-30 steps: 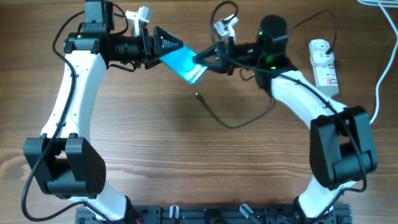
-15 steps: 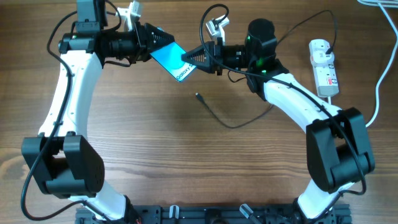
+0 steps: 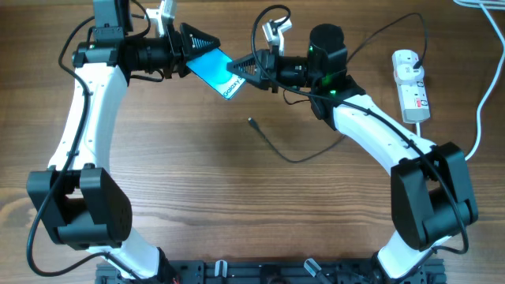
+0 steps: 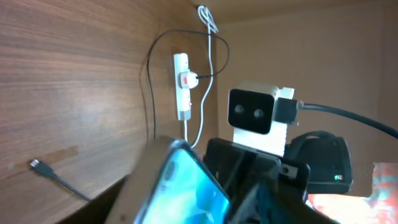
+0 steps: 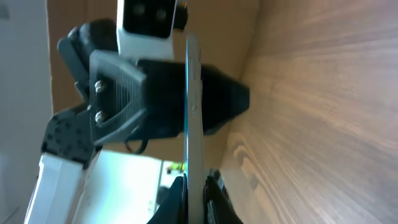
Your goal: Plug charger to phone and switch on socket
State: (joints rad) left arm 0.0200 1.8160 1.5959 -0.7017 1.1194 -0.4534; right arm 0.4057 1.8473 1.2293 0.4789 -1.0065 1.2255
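The turquoise phone (image 3: 215, 71) hangs tilted above the table's far middle, between both grippers. My right gripper (image 3: 241, 72) is shut on its nearer end; in the right wrist view the phone (image 5: 191, 93) shows edge-on, pinched between the dark fingers of that gripper (image 5: 194, 182). My left gripper (image 3: 197, 54) straddles the phone's other end. In the left wrist view the phone (image 4: 186, 186) lies blurred between that gripper's (image 4: 199, 208) jaws, and contact is unclear. The charger tip (image 3: 251, 121) lies loose on the wood, its black cable (image 3: 296, 158) curving right. The white socket (image 3: 411, 87) lies at the far right.
A thick white cord (image 3: 481, 102) runs along the right edge beside the socket. In the left wrist view the socket (image 4: 182, 87) and charger tip (image 4: 36, 164) lie on the wood. The right wrist's white camera block (image 4: 258, 118) faces the left wrist closely.
Both grippers and the phone have shifted left and toward the far edge. The left gripper's jaws have moved on the phone's end. The charger tip has not moved.
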